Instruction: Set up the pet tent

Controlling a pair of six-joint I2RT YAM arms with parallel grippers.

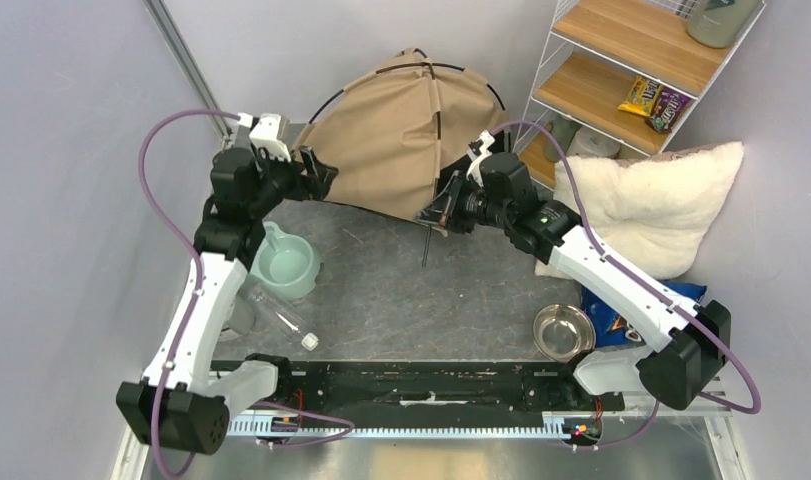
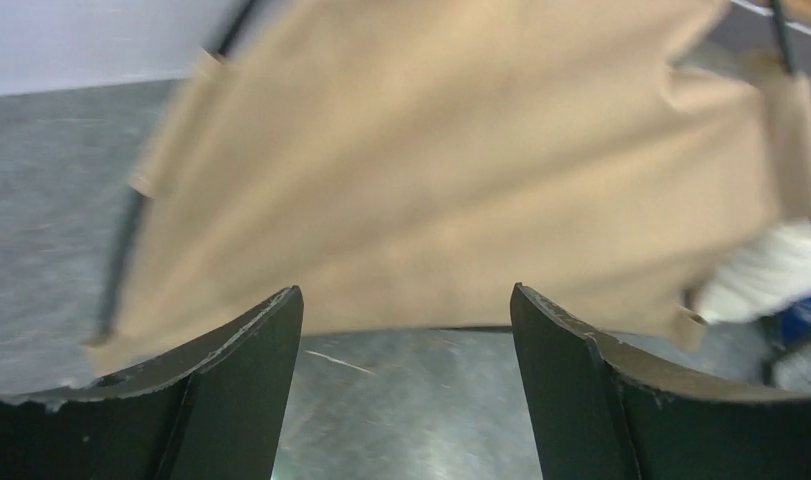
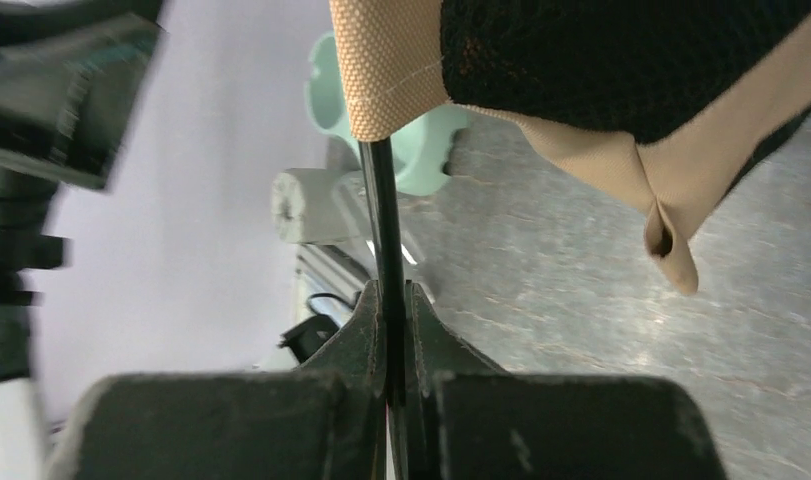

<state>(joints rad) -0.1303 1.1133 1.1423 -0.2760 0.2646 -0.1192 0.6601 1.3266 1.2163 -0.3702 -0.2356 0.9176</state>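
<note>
The left tool [image 2: 406, 300] is released, its jaws spread wide with nothing between them, just short of the tan cloth at the left edge of the pet tent [image 1: 401, 130]. The tent sits at the far middle of the bench [image 1: 461, 290], half raised and sagging. It looks light and floppy. The cloth would likely bunch and slip, so the springy rods and stitched sleeve ends seem the better holds. The right tool [image 3: 393, 290] is clenched on a black pole [image 3: 379, 200] just below its fabric sleeve at the tent's right front corner.
</note>
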